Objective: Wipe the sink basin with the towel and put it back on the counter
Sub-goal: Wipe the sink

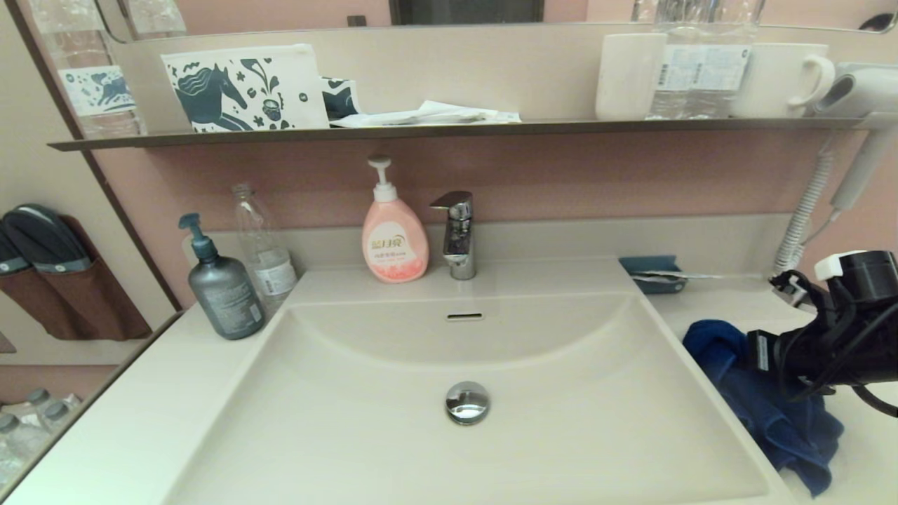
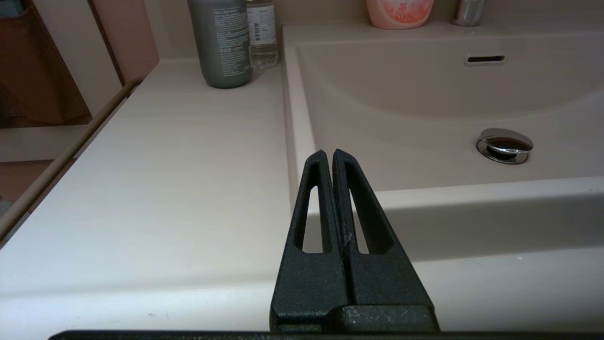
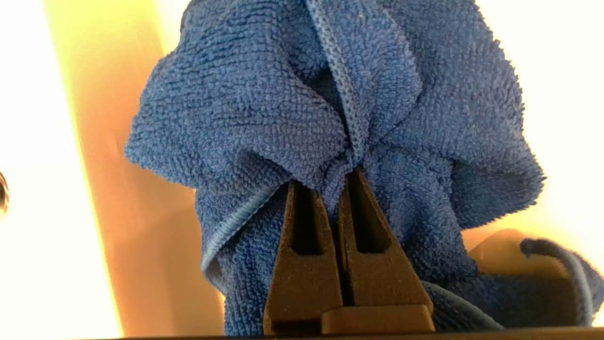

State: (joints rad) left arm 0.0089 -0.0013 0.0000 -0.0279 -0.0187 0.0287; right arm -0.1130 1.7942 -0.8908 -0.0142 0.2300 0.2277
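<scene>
The dark blue towel (image 1: 772, 414) is bunched on the counter (image 1: 736, 308) just right of the sink basin (image 1: 393, 421). My right gripper (image 1: 761, 351) comes in from the right and is shut on a fold of it. In the right wrist view the towel (image 3: 292, 108) puffs out around the gripper (image 3: 325, 177), and cloth is pinched between the fingers. My left gripper (image 2: 329, 153) is shut on nothing, low at the front of the counter (image 2: 165, 179) by the basin's (image 2: 424, 108) left front corner. It does not show in the head view. The chrome drain plug (image 1: 466, 402) sits mid-basin.
Along the back stand a grey pump bottle (image 1: 223, 284), a clear bottle (image 1: 263, 252), a pink soap dispenser (image 1: 394, 235) and the faucet (image 1: 457, 235). A teal tray (image 1: 652, 273) lies behind the towel. The dark shelf (image 1: 449, 130) overhangs. A hair dryer (image 1: 859, 98) hangs at the right.
</scene>
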